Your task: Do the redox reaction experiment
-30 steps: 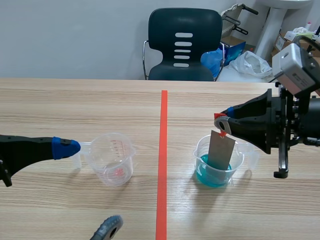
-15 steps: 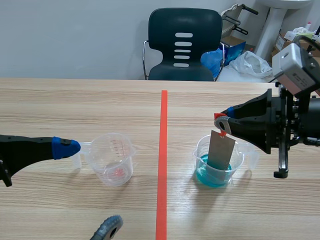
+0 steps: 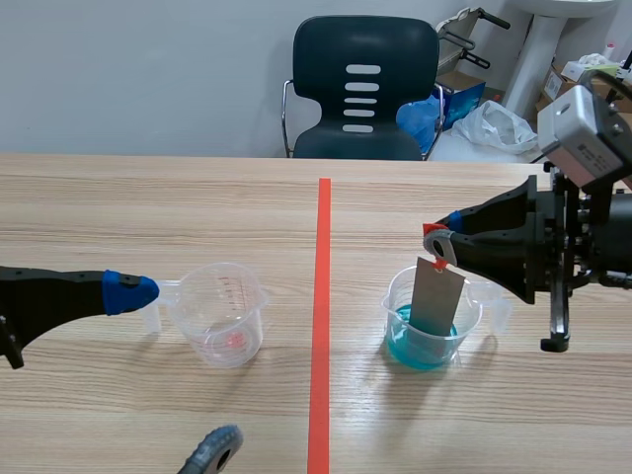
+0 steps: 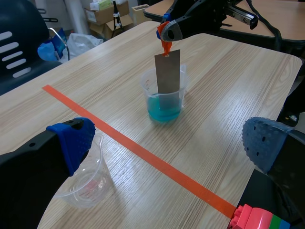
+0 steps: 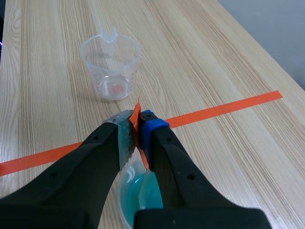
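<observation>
Right jaws pinched on orange tab (image 3: 441,263), dangling metal strip (image 3: 437,294) into blue solution (image 3: 420,348), likely soaking for reaction. Left jaws wide apart, empty, beside clear beaker (image 3: 217,313).

Bright, even room light from above, no hard shadows. Below my right gripper (image 3: 441,240) the beaker w/ blue liquid (image 3: 432,331) throws just a faint soft shadow on the table (image 3: 148,197). The metal plate (image 3: 437,294) it grips looks matte, no glare. Pale sheen on table ahead of my left gripper (image 4: 171,140).
</observation>
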